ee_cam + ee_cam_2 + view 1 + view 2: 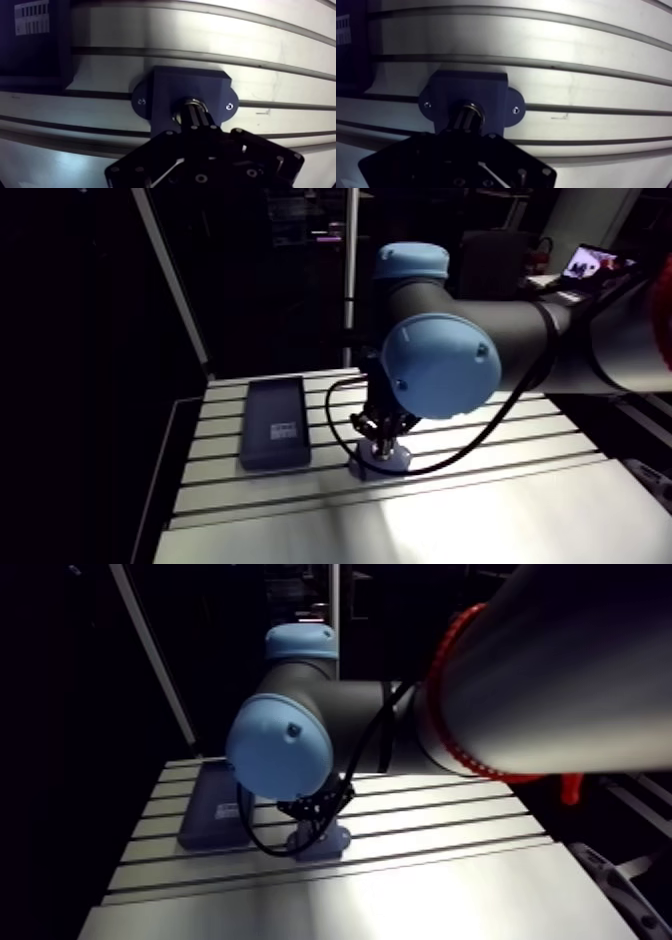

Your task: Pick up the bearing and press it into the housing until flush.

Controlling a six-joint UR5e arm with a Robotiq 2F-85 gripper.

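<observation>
Your pincer (196, 114), closed narrow, bears tip-down on the bearing (191, 101) seated in the central bore of the blue housing (167, 85) on the counter (280, 60), likely so that you press rather than grip.

Table (500, 498): slotted aluminium, grooves running left to right.
Light: bright glare on the near part, dimmer toward the far left.
Surroundings: dark beyond the far and left edges.
Frame: slanted pale bar (170, 278) far left; upright pole (351, 248) behind the far edge.
</observation>
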